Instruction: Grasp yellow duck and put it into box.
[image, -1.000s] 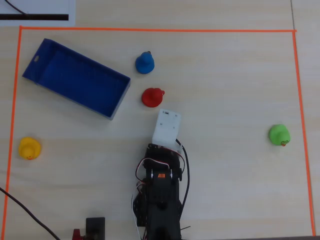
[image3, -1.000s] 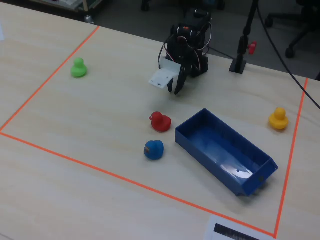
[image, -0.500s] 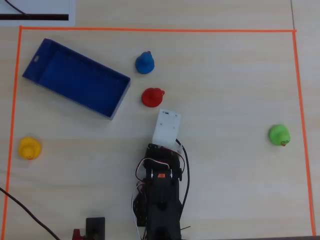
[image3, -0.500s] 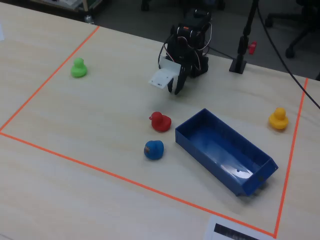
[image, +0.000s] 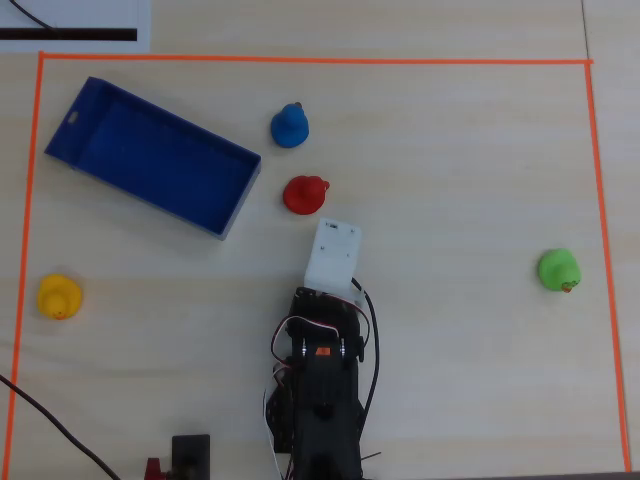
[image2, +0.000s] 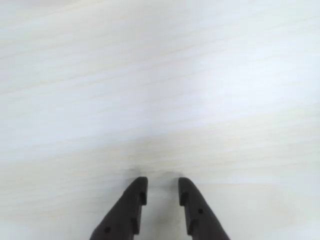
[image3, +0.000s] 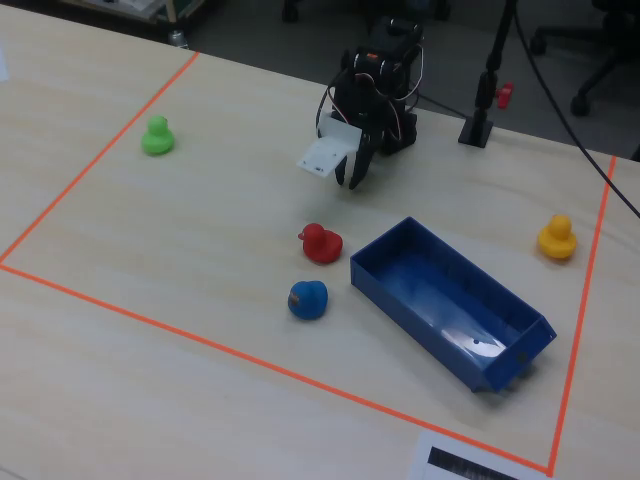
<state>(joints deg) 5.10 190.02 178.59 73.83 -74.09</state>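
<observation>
The yellow duck (image: 59, 297) stands on the table at the far left of the overhead view, below the box and apart from it. It is at the far right in the fixed view (image3: 556, 237). The box (image: 150, 150) is a shallow blue tray lying at an angle at the upper left, empty; it also shows in the fixed view (image3: 440, 290). My gripper (image2: 160, 186) hangs low over bare table near the arm's base (image3: 356, 172), far from the duck. Its jaws stand a little apart with nothing between them. In the overhead view a white wrist plate (image: 333, 252) hides it.
A red duck (image: 305, 194) stands just ahead of the gripper, to the right of the box. A blue duck (image: 289, 125) is beyond it. A green duck (image: 558, 270) is at the far right. Orange tape (image: 300, 60) frames the work area. The arm (image: 320, 400) fills the bottom centre.
</observation>
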